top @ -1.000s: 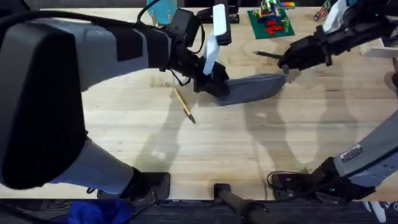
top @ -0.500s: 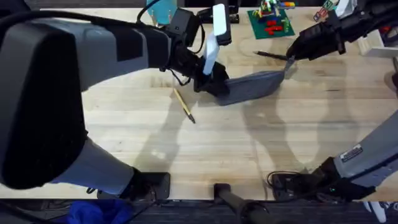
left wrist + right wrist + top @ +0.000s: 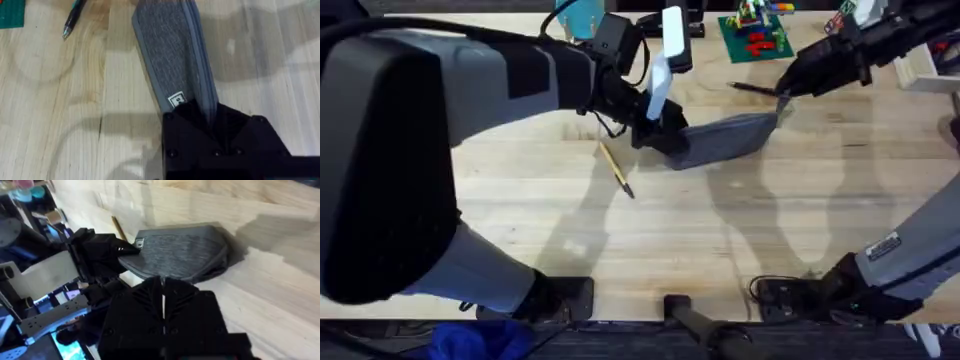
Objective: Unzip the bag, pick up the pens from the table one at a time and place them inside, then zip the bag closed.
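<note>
step: unzip | bag [image 3: 725,140] mid table [image 3: 720,240], 12 o'clock | left gripper [image 3: 665,135] clamped on bag's left end | right gripper [image 3: 782,95] at right end, grip unclear | tip: hold firm, pull zip straight along | pens [image 3: 616,168] wait left of bag and by right gripper

A: What is the left pincer [image 3: 212,125] doing?
B: Its black body is closed on the near end of the grey-blue bag [image 3: 172,60], right beside a small white tag [image 3: 176,100] on the fabric.
A: How does the bag lie?
B: Stretched away from the pincer over the light wooden bench [image 3: 60,110], a darker seam running along one side.
A: Anything else?
B: A black pen [image 3: 72,20] lies apart from the bag, near a green corner [image 3: 11,14].
</note>
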`<control>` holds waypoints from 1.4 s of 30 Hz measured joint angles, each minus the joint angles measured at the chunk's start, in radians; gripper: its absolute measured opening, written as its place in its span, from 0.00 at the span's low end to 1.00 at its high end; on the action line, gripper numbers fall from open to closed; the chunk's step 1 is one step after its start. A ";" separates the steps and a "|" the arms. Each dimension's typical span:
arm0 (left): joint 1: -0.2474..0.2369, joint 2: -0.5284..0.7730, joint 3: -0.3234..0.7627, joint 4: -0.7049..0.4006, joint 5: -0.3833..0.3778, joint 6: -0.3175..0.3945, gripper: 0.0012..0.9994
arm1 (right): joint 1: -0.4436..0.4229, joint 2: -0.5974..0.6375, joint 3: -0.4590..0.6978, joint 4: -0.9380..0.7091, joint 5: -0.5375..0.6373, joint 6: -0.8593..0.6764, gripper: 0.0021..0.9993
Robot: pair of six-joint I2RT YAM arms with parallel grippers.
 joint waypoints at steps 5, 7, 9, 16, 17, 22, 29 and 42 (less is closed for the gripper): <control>0.000 0.000 0.000 0.000 0.000 0.000 0.04 | 0.049 0.000 0.007 0.000 -0.009 0.000 0.03; 0.000 0.000 0.000 0.000 0.000 0.000 0.04 | 0.063 0.000 0.007 0.000 -0.019 0.000 0.03; 0.000 0.000 0.000 0.000 0.000 0.000 0.04 | 0.071 0.000 0.007 0.000 -0.024 0.000 0.03; 0.000 0.000 0.000 0.000 -0.001 0.000 0.04 | 0.100 0.000 0.007 0.000 -0.026 -0.001 0.03; 0.000 0.000 0.000 0.000 -0.001 0.000 0.04 | 0.108 0.000 0.007 0.000 -0.027 0.000 0.03; 0.000 0.000 0.000 0.000 -0.001 0.000 0.04 | 0.151 0.000 0.008 0.000 -0.027 0.000 0.03; 0.000 0.000 0.000 0.000 -0.001 0.000 0.04 | 0.213 0.000 0.010 0.001 -0.034 0.000 0.03; 0.000 0.000 0.000 0.000 -0.002 0.000 0.04 | 0.336 0.000 0.011 0.052 -0.042 0.037 0.03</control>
